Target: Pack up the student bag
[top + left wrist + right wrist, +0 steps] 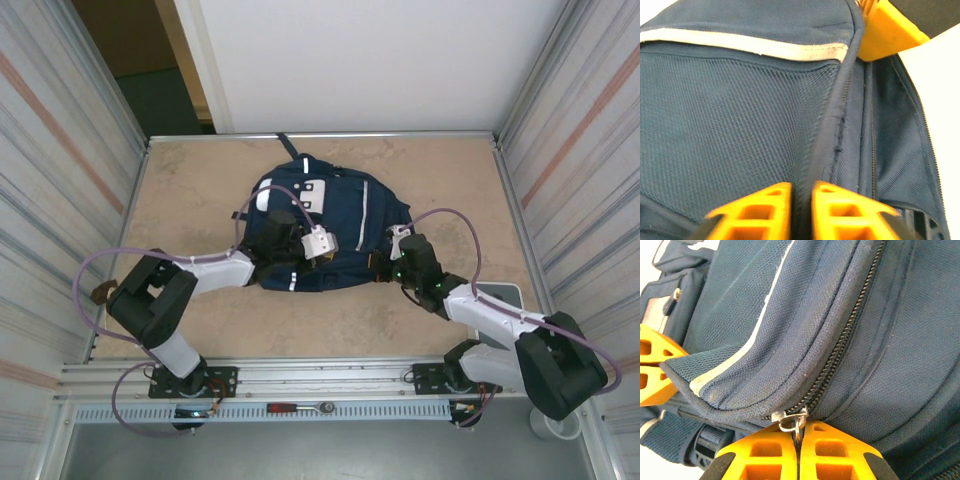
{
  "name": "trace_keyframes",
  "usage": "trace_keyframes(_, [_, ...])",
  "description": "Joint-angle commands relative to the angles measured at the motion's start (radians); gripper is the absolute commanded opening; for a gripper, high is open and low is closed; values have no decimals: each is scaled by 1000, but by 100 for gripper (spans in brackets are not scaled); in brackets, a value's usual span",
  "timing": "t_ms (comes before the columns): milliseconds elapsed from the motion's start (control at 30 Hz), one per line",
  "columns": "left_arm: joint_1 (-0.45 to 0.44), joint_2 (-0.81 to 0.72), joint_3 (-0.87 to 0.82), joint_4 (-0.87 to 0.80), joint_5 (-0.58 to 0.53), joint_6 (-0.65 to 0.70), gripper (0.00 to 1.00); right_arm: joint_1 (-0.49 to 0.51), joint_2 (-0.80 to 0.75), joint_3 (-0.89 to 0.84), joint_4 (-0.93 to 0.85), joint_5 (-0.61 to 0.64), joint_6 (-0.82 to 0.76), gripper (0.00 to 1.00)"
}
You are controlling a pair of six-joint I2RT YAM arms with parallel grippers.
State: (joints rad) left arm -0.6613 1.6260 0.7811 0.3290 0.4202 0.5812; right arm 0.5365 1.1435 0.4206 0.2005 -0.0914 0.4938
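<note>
the left gripper [801, 186] has its yellow jaws narrowly apart with a piped seam of the large navy-blue fabric student bag [335, 215] running between them, and i cannot tell if it truly pinches; the bag lies flat in the middle of the beige table [200, 180]. to the right, the right gripper [798, 429] is closed tight on the small silver metal zip pull [792, 419]. this looks like the unzipping step before packing, and the next move calls for a steady drag along the teeth while the left side braces the fabric.

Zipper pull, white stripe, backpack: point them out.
zipper pull [790, 422], right wrist view, its metal ring.
white stripe [740, 44], left wrist view, mid-length.
backpack [345, 212], top view, navy front panel.
</note>
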Motion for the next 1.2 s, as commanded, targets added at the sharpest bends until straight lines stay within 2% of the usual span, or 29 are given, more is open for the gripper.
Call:
trace_keyframes(0, [-11,-63,13,-94,2,9,32,-17,-32,14,4,-44,-16,0])
trace_keyframes(67, [-44,-77,35,-126,-23,40,41,-8,-43,22,13,-67,-7,0])
trace_keyframes(233, [-112,-89,73,-165,-102,101,50,42,-62,41,11,-68,-1,0])
trace_keyframes(367, [-138,-79,75,-136,-156,127,54,83,-56,49,25,-61,2,0])
trace_keyframes(500, [-143,-59,85,-137,-160,134,53,122,-57,44,44,-57,9,0])
trace_keyframes(600, [-144,-43,88,-138,-159,134,44,144,-59,44,47,-56,-4,0])
trace_keyframes(767, [-131,-46,69,-131,-166,150,15,139,-78,34,3,-28,-38,0])
trace_keyframes(833, [-116,-61,50,-133,-148,161,7,120,-85,30,-34,-18,-62,0])
trace_keyframes(933, [-76,-99,1,-108,-99,164,2,64,-96,26,-96,-5,-93,0])
trace_keyframes(1033, [-32,-140,-37,-97,-38,164,1,-22,-93,28,-147,-19,-88,0])
trace_keyframes(1167, [6,-158,-52,-117,20,164,1,-66,-72,43,-145,-32,-59,0])
